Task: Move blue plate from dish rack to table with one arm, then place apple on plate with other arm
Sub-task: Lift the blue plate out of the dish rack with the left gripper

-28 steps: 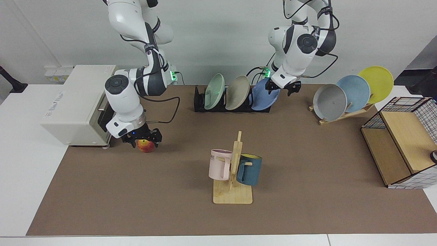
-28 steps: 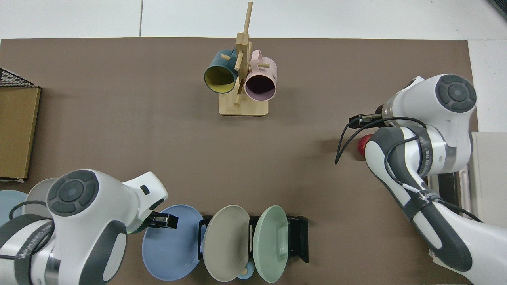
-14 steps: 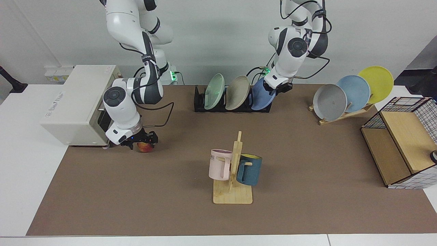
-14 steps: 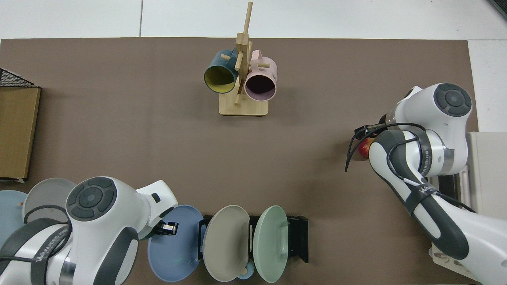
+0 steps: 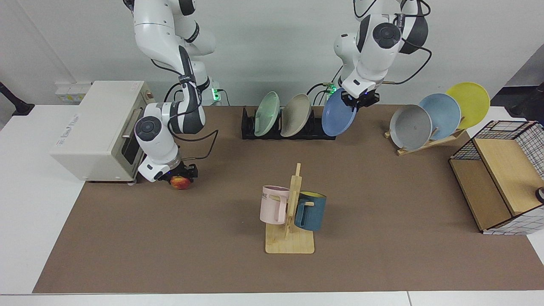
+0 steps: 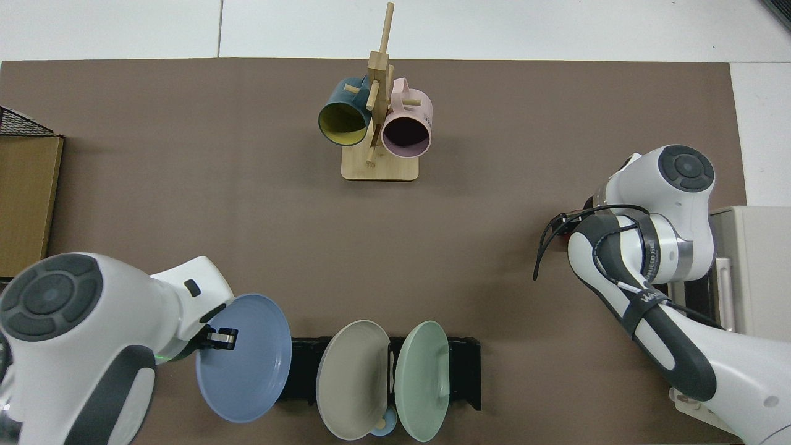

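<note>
The left pincer grips the blue plate by its upper rim, holding it tilted just clear of the dish rack, while the right pincer, far beside that rack, sits over the apple on the worktop, its clench impossible to tell.

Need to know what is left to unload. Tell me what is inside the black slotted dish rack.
The black slotted dish rack holds a beige round plate and a pale green round plate, both on edge. The near end slot is bare. A small light-blue thing peeks below them, mostly covered, so I cannot identify it.
</note>
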Robot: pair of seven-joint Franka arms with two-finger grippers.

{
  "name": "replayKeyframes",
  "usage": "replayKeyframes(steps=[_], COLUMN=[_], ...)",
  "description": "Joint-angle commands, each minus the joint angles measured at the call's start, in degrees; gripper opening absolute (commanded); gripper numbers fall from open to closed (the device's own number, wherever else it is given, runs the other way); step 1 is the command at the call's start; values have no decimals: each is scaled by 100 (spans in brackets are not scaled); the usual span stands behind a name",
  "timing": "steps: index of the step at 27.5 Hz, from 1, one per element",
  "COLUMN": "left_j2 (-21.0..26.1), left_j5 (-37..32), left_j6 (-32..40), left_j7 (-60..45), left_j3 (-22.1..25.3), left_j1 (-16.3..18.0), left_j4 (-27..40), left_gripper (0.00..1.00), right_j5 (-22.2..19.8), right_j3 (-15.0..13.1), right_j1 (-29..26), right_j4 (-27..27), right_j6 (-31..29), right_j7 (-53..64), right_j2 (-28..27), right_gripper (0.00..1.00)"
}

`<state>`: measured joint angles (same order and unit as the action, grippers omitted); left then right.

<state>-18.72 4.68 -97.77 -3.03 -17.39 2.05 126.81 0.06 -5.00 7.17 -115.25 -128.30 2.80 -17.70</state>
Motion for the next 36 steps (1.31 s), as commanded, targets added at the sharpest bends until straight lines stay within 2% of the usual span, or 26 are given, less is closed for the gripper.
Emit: replayKeyframes(steps=[1,7,11,16,22,29,32,34,36], left_j2=[404,773,1080,1651,2284,2637,2654,2654,2637], left_j5=[85,1392,2044,2756,2986,2942,2924,2916,2907], left_j6=[-293,-1384,-2060,-2738,-3458,-4074,-4127,-4145,-4145], left_j7=[215,680,813,1067,1182,1138,1103,1042,1041], left_j3=[411,842,843,711,325,-27,-124,-124,-124], left_j1=[41,49,32,-12,-21,-56,-91,-100,-135], left_j4=[-376,-394,-394,-402,-420,-481,-464,-455,-411], left_gripper=[0,0,0,0,0,0,14,33,36], right_j5=[-58,-49,-58,-67,-67,-50,-49,-49,-41], right_j3=[34,34,26,17,104,140,140,140,140], right_j1=[-58,-5,-5,-5,56,338,435,514,575], right_j4=[20,388,898,1233,1242,1233,1216,1207,1198], right_j6=[41,664,1271,1588,1817,1870,1879,1940,1984], right_j7=[195,133,159,203,142,-139,-341,-499,-605], right_j2=[152,547,785,1005,1339,1453,1489,1497,1532], right_gripper=[0,0,0,0,0,0,0,0,0])
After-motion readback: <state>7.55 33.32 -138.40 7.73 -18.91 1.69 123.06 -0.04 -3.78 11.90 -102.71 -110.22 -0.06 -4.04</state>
